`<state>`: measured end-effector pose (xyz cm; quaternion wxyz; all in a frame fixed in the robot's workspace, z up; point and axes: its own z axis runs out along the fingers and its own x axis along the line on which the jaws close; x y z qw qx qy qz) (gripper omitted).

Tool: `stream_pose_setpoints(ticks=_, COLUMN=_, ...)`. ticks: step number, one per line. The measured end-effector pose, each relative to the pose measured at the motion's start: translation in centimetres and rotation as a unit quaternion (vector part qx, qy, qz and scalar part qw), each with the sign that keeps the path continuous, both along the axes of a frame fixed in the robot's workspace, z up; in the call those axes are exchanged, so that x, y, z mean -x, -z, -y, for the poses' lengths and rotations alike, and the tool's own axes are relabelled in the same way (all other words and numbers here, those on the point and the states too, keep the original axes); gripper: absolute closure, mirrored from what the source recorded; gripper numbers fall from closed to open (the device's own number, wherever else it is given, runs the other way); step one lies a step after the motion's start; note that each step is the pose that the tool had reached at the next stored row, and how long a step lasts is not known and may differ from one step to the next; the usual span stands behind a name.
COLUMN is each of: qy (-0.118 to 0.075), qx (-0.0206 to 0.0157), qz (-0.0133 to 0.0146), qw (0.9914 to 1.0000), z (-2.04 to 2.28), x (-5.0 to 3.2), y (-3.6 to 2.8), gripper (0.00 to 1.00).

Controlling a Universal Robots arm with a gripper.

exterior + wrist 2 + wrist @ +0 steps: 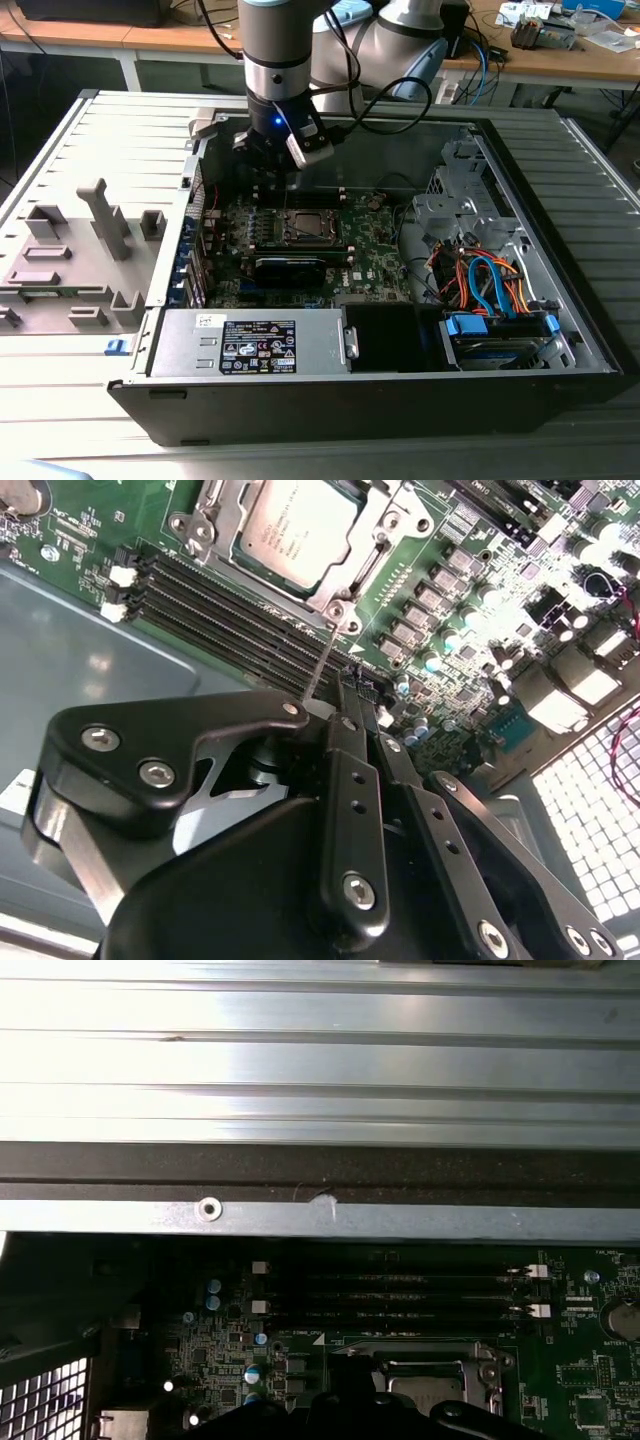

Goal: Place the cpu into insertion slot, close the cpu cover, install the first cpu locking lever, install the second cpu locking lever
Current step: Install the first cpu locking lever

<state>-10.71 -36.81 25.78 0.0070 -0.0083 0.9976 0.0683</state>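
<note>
**Gripper hovering at the socket inside the open computer case**

In the exterior view, the nearest part of the open black metal computer case [330,405] is showing a grey boxy power supply [250,343] along its near edge, and a bundle of blue and orange cables [487,283] is lying toward the near corner on the exterior view's right. Behind these, the green motherboard [375,250] is lying flat on the case floor.

Near the middle of the board, the small flat square cpu with its silvery-grey top [298,528] is sitting in the square insertion slot with the silvery metal rim [310,227]. The thin silvery metal cpu cover [385,532] is lying down around the chip, framing it on the sides that are showing. In the second wrist view a thin metal lever rod [322,665] is running from the socket's corner toward the fingers.

The black robot gripper [272,170] is hanging just behind the socket, toward the case's far edge, above a row of long black memory slots [235,615]. Its black fingers [348,730] are standing close together, nearly touching; they are not gripping the rod.

Farthest off, a wooden workbench [580,55] is running behind the case.
</note>
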Motion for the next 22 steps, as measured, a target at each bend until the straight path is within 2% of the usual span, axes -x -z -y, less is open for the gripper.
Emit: stream_pose_setpoints(ticks=22, qy=0.0, qx=0.0001, qz=-0.0003, qw=1.0, z=0.0, x=-0.31, y=0.31, gripper=0.89)
